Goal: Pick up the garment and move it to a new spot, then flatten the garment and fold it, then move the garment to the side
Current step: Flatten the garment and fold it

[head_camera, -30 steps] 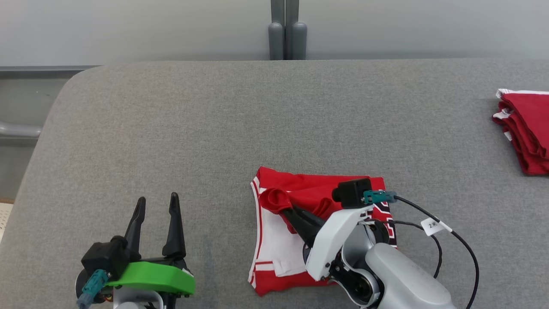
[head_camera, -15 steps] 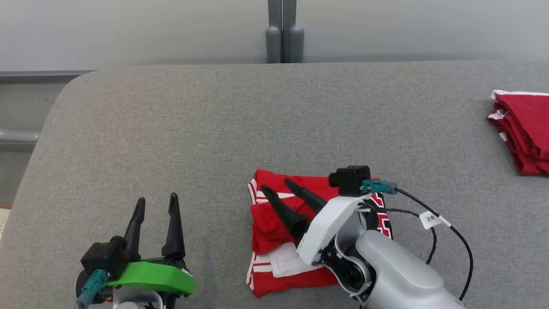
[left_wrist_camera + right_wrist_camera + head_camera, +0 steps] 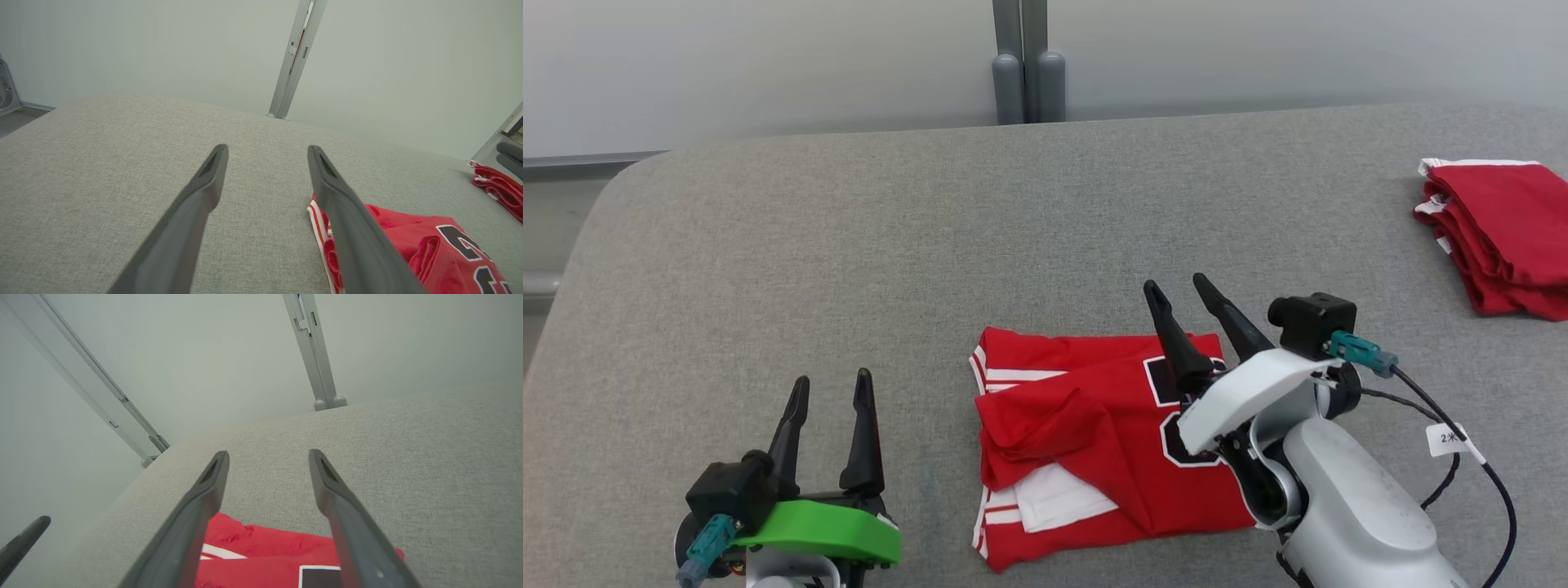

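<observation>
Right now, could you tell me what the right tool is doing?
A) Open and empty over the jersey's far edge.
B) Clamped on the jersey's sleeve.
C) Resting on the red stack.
A: the right tool stands spread, nothing between its fingers, above the far edge of the jersey.

Grey table (image 3: pixel 849 245), folded red pile (image 3: pixel 1499 237), grey post (image 3: pixel 1021 73)

right gripper (image 3: pixel 1174 283) has let go of the garment (image 3: pixel 1086 425), jaws now apart, drawn back to its far right edge, released fold slumped onto its left half
</observation>
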Controlling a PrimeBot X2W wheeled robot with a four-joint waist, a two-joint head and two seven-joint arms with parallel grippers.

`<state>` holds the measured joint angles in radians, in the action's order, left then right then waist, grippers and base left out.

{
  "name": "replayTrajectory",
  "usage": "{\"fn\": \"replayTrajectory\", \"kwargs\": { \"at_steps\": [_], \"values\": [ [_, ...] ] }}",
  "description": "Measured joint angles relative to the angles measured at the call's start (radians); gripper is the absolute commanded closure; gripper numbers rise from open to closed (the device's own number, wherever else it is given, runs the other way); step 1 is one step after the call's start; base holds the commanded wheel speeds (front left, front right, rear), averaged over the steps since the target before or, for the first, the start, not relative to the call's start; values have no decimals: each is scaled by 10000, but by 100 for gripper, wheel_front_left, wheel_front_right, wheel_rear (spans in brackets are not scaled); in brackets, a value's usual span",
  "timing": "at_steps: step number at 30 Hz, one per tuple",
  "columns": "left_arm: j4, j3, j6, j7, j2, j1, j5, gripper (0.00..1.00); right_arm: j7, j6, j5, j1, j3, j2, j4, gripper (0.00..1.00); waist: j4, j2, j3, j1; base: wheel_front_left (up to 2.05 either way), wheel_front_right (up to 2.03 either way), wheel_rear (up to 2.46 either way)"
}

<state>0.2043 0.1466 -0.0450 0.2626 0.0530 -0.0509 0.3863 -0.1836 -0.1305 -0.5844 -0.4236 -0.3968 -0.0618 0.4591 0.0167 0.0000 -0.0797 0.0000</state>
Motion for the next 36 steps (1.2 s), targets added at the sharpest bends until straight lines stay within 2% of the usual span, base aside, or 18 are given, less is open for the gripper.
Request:
{"fn": "replayTrajectory", "kwargs": {
  "at_steps": [2,6,15,22,29,36],
  "values": [
    [-2,19,0,0,0,0,0,0,36,0,433,188,169,-35,-69,56,-21,0,-9,0,0,0,0],
    [17,79,-36,0,-4,-1,0,0,313,2,988,663,192,-140,-40,100,16,0,-22,0,0,0,0],
    [96,153,-50,0,-10,-13,-27,0,738,0,1264,935,-1020,-506,872,100,423,0,-92,0,0,0,0],
    [136,174,-52,0,-10,-12,-27,0,746,0,907,799,-2121,-579,1634,100,873,0,-85,0,0,0,0],
    [125,190,-52,15,-10,17,-27,0,541,0,138,788,-3791,-508,1354,100,1221,0,34,0,0,0,0],
    [102,165,-48,15,-10,99,-25,0,571,0,-445,644,-5189,-742,1227,100,1274,0,72,0,0,0,0]
  ]
}}
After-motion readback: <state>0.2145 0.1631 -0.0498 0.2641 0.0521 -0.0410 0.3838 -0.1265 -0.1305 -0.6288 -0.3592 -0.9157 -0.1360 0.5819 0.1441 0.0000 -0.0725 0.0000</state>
